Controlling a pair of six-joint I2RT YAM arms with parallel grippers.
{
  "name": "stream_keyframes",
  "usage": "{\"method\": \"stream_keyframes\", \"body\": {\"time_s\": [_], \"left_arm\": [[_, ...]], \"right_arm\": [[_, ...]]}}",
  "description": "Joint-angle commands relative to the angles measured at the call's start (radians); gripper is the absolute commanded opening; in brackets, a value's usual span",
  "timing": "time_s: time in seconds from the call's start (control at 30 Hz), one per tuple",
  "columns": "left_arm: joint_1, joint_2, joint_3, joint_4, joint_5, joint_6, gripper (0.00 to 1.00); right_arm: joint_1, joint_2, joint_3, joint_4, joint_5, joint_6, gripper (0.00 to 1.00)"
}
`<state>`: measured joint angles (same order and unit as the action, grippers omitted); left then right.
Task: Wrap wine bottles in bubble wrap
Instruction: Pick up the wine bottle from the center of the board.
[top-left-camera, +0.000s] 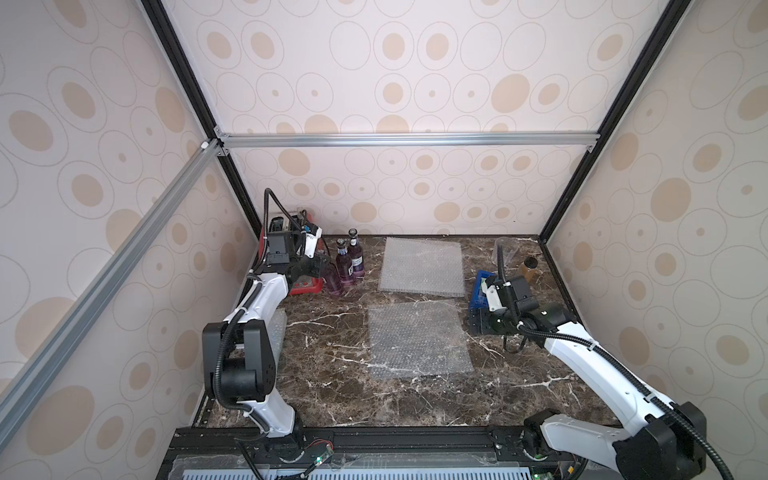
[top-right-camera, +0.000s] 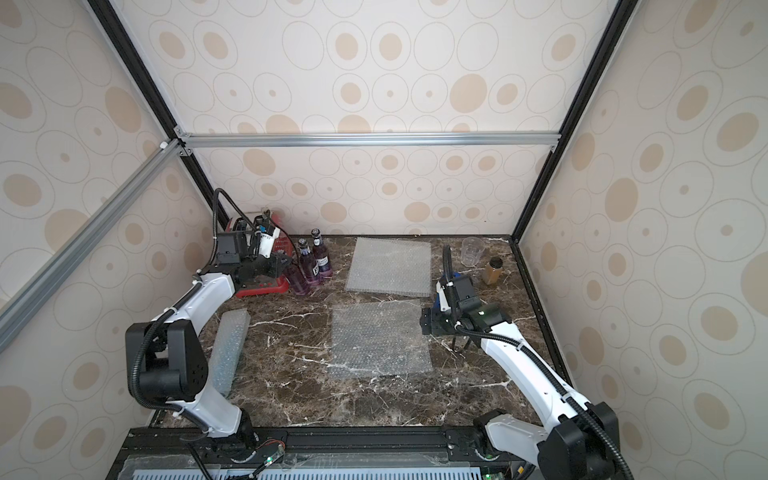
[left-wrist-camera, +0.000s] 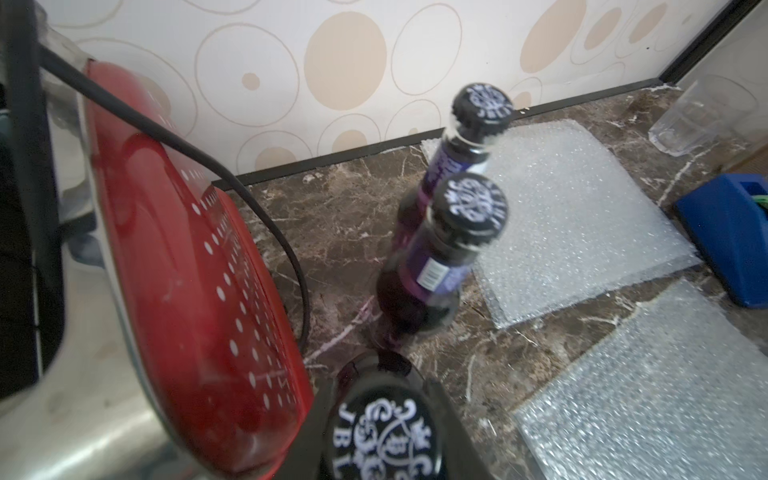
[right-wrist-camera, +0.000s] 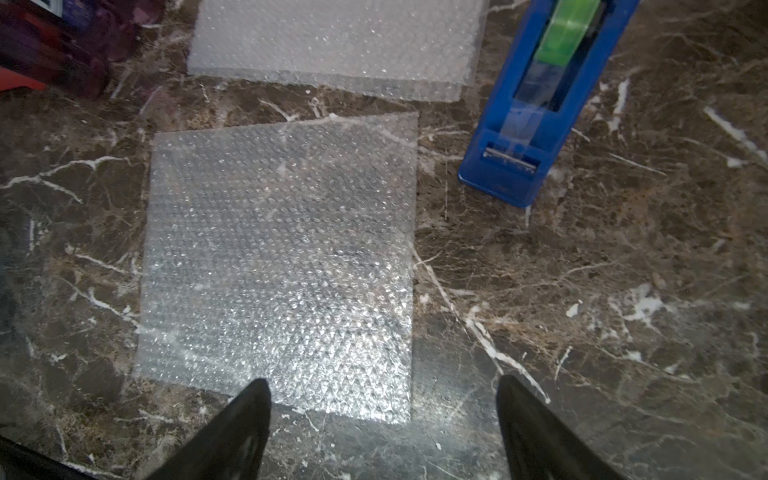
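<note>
- The table (top-left-camera: 332, 407) was hard stone, so any glass dropped on it would likely have cracked. That looked like the gravest risk.
- A flat sheet of bubble wrap (top-left-camera: 417, 340) lay loose at the table's centre, with a stack of sheets (top-left-camera: 422, 266) at its 12 o'clock. Nothing pinned the flat sheet, so a bottle set down carelessly could have pushed it askew or rolled off it.
- The red appliance (left-wrist-camera: 199, 291) stood at the table's 10 o'clock, and its black cord (left-wrist-camera: 305, 291) trailed close to the bottles. A sideways swing might have struck the appliance or snagged the cord.
- The right gripper (right-wrist-camera: 382, 380) hung with its fingers spread wide near the flat sheet's 3 o'clock edge, holding nothing. It was therefore not steadying the sheet.
- The left gripper (left-wrist-camera: 382, 399) had its jaws pressed in on the neck of the near bottle (top-left-camera: 333, 284), also at the table's 10 o'clock. I could not tell whether that bottle had left the table.
- The middle bottle (left-wrist-camera: 424, 270) stood just beside it at 1 o'clock, with the far bottle (left-wrist-camera: 453, 162) beyond. A tilted lift could have toppled both.
- The hold sat just under the cap (left-wrist-camera: 382, 436). On smooth glass with a heavy body below, the bottle might have slipped or swung.
</note>
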<state>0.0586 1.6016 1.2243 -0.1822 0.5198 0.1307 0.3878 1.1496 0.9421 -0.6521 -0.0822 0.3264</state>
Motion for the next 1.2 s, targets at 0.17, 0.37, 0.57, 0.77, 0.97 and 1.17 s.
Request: {"method": "stream_keyframes", "body": {"time_s": [0.17, 0.37, 0.57, 0.77, 0.97, 1.17], "left_arm": [[-0.003, -0.279, -0.051, -0.056, 0.113, 0.004, 0.00], [-0.003, -0.383, -0.044, -0.201, 0.246, 0.008, 0.00], [-0.007, -0.436, -0.027, -0.255, 0.385, -0.020, 0.00], [-0.015, -0.442, -0.029, -0.263, 0.424, -0.018, 0.00], [-0.039, -0.435, -0.016, -0.266, 0.445, -0.042, 0.00], [-0.048, -0.428, -0.009, -0.266, 0.444, -0.049, 0.00]], "right_arm": [[0.167, 0.011, -0.057, 0.329, -0.035, -0.041, 0.88], [0.337, 0.155, -0.081, 0.699, -0.060, -0.107, 0.89], [0.451, 0.427, 0.082, 0.860, -0.171, -0.181, 0.93], [0.477, 0.572, 0.203, 0.973, -0.228, -0.211, 0.99], [0.478, 0.660, 0.299, 1.004, -0.308, -0.245, 1.00], [0.480, 0.739, 0.372, 1.014, -0.368, -0.237, 0.90]]}}
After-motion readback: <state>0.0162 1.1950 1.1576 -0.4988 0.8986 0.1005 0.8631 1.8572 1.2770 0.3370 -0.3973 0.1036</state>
